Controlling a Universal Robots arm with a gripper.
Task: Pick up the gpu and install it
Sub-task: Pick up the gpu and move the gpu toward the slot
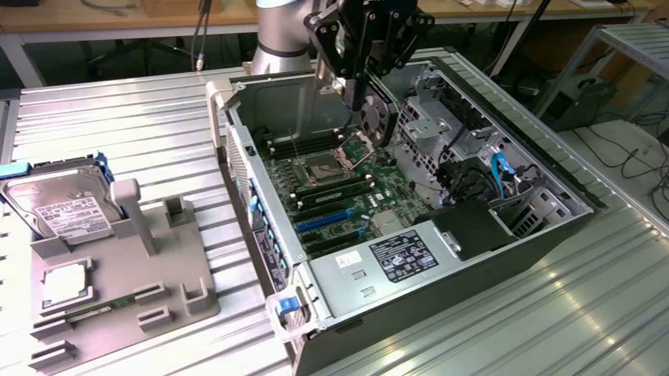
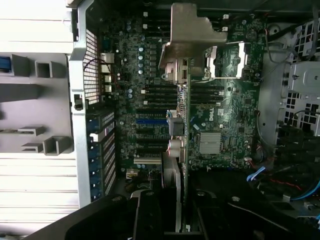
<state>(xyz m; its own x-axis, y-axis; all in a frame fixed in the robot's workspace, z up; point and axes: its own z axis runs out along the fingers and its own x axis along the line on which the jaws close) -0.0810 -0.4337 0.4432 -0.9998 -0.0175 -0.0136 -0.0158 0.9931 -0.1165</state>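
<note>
The pincer, partly closed, grips the gpu on edge, hanging above the motherboard inside the open case. In the wrist view the card's edge lies across the motherboard's blue slot, not along it. I judge it needs turning, bracket toward the rear grille, then a straight, level descent.

You see an open computer case lying on its side on a ribbed metal table, its green motherboard exposed, with a labelled power supply at the near end and blue cables toward the exterior view's right. At the exterior view's left, just beside the case, a grey holder carries a propped-up hard drive with a white label and a flat silver processor chip.
</note>
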